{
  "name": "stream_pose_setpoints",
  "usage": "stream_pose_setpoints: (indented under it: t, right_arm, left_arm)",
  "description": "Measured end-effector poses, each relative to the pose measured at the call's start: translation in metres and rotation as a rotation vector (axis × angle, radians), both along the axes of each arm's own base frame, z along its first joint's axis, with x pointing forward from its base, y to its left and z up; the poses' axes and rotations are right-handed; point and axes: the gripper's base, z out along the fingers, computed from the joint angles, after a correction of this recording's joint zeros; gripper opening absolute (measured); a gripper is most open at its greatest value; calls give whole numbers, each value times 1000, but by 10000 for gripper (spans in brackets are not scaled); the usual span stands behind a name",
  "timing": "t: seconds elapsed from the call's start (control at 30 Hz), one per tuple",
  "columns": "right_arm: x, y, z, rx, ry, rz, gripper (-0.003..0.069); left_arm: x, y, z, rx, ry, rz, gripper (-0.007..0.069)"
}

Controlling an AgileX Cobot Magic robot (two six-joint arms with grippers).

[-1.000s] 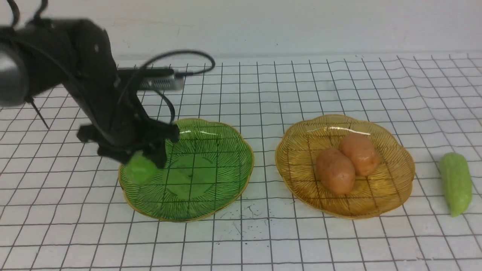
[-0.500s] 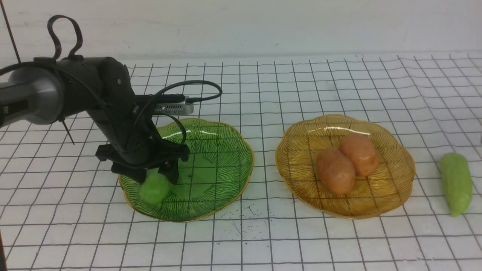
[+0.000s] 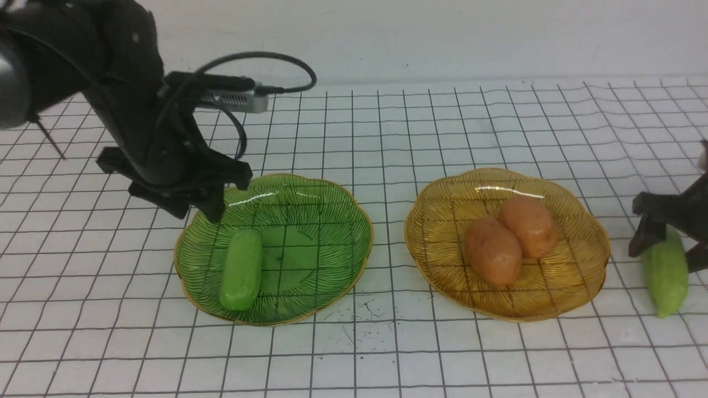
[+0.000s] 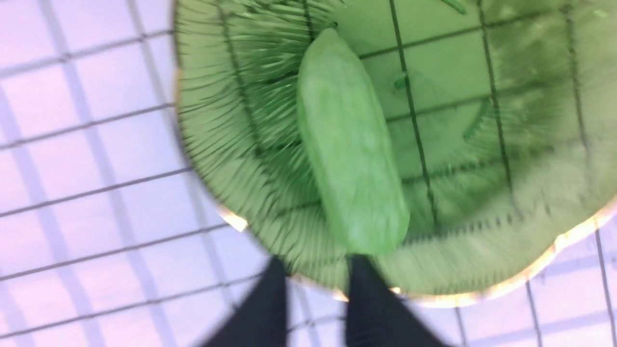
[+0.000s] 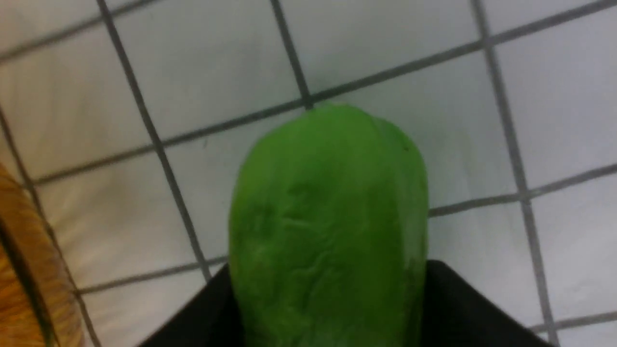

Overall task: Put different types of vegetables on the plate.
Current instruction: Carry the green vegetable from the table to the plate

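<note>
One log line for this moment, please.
left gripper empty over green plate | cucumber in green plate | two potatoes in amber plate | right gripper gripping gourd on table

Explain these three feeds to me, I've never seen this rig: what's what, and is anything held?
Two robot arms work over a gridded table. The wide picture looks forward from between them; the other two come from a camera on each wrist. The left gripper hangs empty above the green plate, where the cucumber lies. Two potatoes lie in the amber plate. The right gripper has its fingers against both sides of the pale gourd, which lies on the table.
</note>
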Motion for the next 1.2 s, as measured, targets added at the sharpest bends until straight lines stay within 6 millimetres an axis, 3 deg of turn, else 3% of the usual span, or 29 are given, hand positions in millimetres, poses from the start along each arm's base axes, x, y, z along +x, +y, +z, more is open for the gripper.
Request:
stream_pose_setpoints:
  t: [0.17, 0.3, 0.4, 0.53, 0.63, 0.7, 0.77, 0.83, 1.0, 1.2]
  right_arm:
    - [-6, 4, 22, -57, -6, 3, 391]
    - [-18, 14, 77, 2, -149, -58, 391]
    - [-26, 50, 126, 180, -335, -70, 391]
    - [-27, 121, 151, 385, -492, 115, 391]
    - [-31, 183, 148, 503, -527, 281, 391]
    - [-33, 213, 141, 555, -531, 333, 391]
    - [-34, 245, 129, 593, -536, 370, 391]
    - [-30, 278, 103, 601, -541, 363, 391]
    - [-10, 322, 63, 608, -517, 368, 391]
    - [21, 350, 31, 690, -443, 360, 399]
  left_arm:
    - [-45, 11, 41, -21, -125, -1, -2]
    - [-86, 18, 57, -73, -235, 0, -8]
    - [-122, 24, 59, -129, -341, 0, -8]
    - [-168, 34, 54, -181, -515, 1, -8]
    - [-194, 40, 46, -205, -608, 4, -8]
    - [-216, 45, 40, -231, -681, 14, -8]
    - [-230, 48, 34, -257, -723, 30, -8]
    - [-248, 52, 25, -285, -758, 48, -8]
    - [-272, 56, 8, -308, -741, 57, -8]
    - [-290, 59, -3, -284, -636, 55, -8]
